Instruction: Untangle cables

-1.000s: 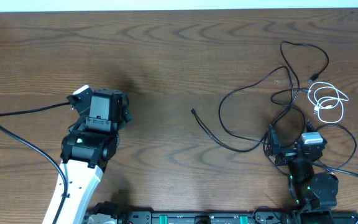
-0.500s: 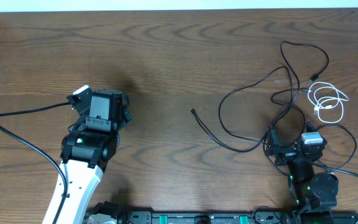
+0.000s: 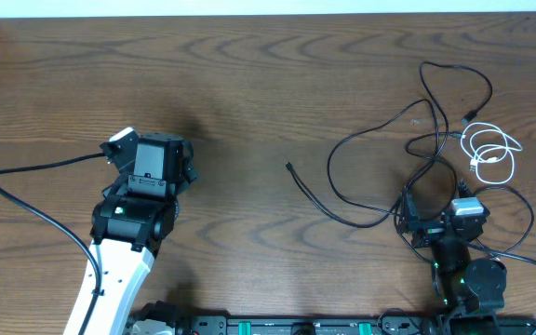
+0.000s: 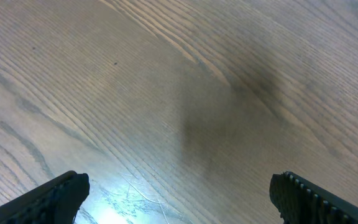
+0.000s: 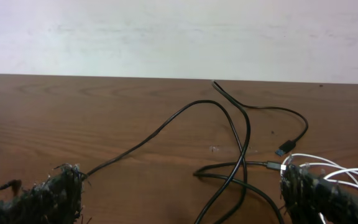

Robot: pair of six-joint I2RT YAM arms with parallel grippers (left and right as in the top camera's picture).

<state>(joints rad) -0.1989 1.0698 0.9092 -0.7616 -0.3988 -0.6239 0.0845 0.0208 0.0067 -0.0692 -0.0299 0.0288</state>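
Thin black cables (image 3: 380, 140) lie looped and crossed on the right half of the wooden table, one free end (image 3: 290, 168) near the middle. A short white cable (image 3: 491, 154) is coiled at the far right. My right gripper (image 3: 433, 203) hovers above the table at the near edge of the tangle, open, with black cables (image 5: 241, 155) running between its fingers (image 5: 185, 199); the white cable (image 5: 334, 165) shows beside its right finger. My left gripper (image 3: 180, 167) is open and empty over bare wood (image 4: 179, 193), far left of the cables.
A thicker black cord (image 3: 26, 200) runs from the left arm across the table's left side. Another thick cord (image 3: 529, 265) loops by the right arm base. A white wall lies beyond the table's far edge (image 5: 179, 76).
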